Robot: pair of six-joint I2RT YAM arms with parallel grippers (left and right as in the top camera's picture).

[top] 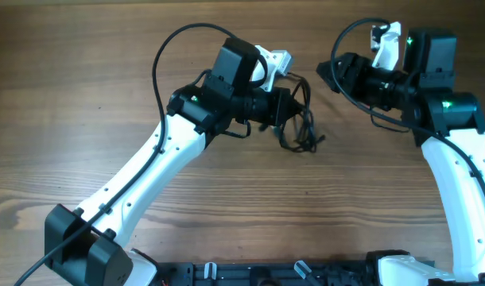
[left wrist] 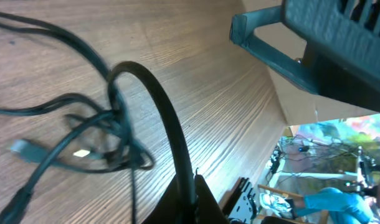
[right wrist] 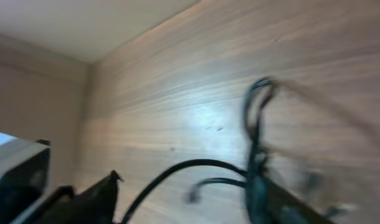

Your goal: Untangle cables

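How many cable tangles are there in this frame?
1. The cables form one black tangle held in the air, at the tips of the left gripper; the right gripper is apart from it. Separate cords cannot be counted.

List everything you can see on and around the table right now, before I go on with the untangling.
cables: count unclear, black, one tangled bunch above the table's middle
table: one, brown wood, under everything
rail: one, black, along the bottom edge of the overhead view
left arm: one, white and black, reaching in from bottom left
right arm: one, white and black, at the right side
left gripper: black, at the bunch, jaws unclear
right gripper: black, up and right of the bunch, jaws unclear
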